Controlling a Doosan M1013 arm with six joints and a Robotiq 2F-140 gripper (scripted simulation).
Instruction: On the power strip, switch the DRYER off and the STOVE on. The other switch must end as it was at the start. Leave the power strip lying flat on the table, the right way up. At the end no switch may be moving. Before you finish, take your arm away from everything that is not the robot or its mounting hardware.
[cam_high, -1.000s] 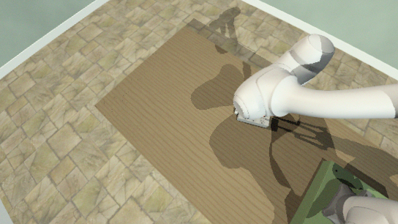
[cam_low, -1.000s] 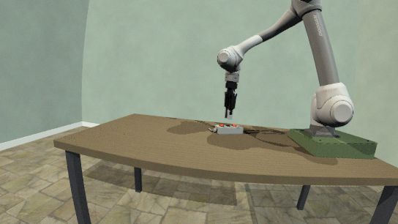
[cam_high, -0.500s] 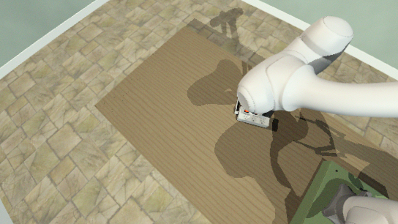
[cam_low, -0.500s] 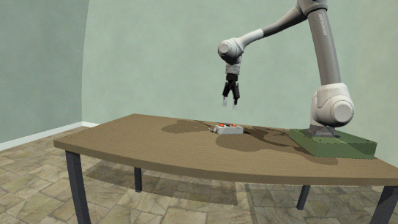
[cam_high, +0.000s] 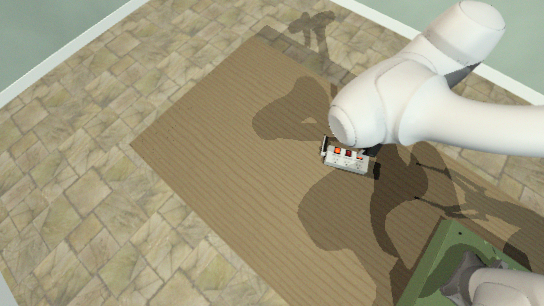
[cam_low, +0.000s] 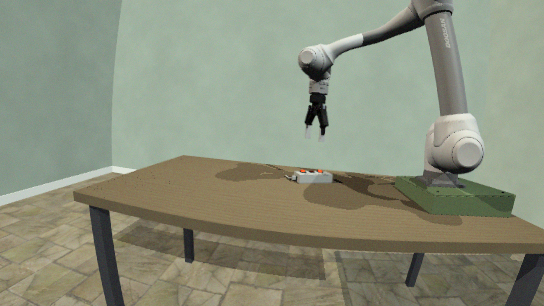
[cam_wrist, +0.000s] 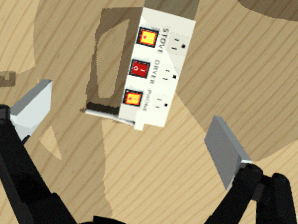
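White strip (cam_wrist: 160, 72) lies flat toward the bench's far edge, near the green base (cam_low: 492, 202) at its right end. Gripper (cam_low: 315, 136) hangs high above it, fully spread and empty. Middle rocker (cam_wrist: 140, 68) looks dark, the outer two lit. Labels are readable, so checking states likely comes next; nothing blocks descent.

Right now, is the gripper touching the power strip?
No, the open gripper hangs well above the power strip, with wall showing between them.
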